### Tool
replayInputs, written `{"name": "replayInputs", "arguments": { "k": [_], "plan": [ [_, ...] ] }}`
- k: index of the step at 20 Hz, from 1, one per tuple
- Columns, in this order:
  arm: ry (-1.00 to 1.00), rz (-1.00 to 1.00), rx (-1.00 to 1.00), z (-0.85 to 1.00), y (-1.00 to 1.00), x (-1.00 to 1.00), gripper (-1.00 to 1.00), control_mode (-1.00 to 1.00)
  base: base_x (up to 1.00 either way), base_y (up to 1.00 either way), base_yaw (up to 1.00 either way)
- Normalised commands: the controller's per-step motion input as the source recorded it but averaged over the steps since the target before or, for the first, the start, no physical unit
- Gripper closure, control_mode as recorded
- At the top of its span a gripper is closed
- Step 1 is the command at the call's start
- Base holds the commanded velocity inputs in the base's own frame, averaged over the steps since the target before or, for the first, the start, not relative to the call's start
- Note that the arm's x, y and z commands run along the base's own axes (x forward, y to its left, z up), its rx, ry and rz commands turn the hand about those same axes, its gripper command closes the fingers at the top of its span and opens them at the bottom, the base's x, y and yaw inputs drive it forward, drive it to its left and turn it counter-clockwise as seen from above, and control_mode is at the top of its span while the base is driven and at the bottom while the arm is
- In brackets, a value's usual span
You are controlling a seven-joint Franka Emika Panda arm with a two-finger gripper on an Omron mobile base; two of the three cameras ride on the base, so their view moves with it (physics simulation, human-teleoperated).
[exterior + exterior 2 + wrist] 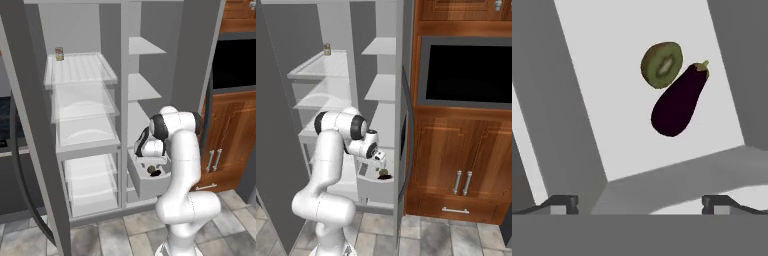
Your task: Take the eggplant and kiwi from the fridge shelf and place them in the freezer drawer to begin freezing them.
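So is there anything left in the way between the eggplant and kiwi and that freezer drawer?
Nothing visible. The eggplant and the kiwi already lie side by side on the floor of the open freezer drawer. The gripper hangs open above them, holding nothing.

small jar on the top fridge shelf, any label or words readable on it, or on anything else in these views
No text can be read in any view.
The small jar on the fridge shelf: too small and blurred to tell whether it bears a label.
The kiwi, eggplant and freezer drawer: no markings.
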Motion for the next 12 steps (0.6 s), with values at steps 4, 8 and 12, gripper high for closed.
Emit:
{"name": "replayInputs", "arguments": {
  "k": [4, 8, 12],
  "plan": [
    [-0.39, 0.0, -0.11, 1.0, 0.5, -0.97, -1.0, -1.0, 0.0, 0.0, 0.0],
    [-0.48, 0.0, -0.13, 1.0, 0.51, -1.0, -1.0, -1.0, 0.0, 0.0, 0.0],
    [-0.5, 0.0, -0.16, 1.0, 0.56, -1.0, -1.0, -1.0, 0.0, 0.0, 0.0]
  ]
}}
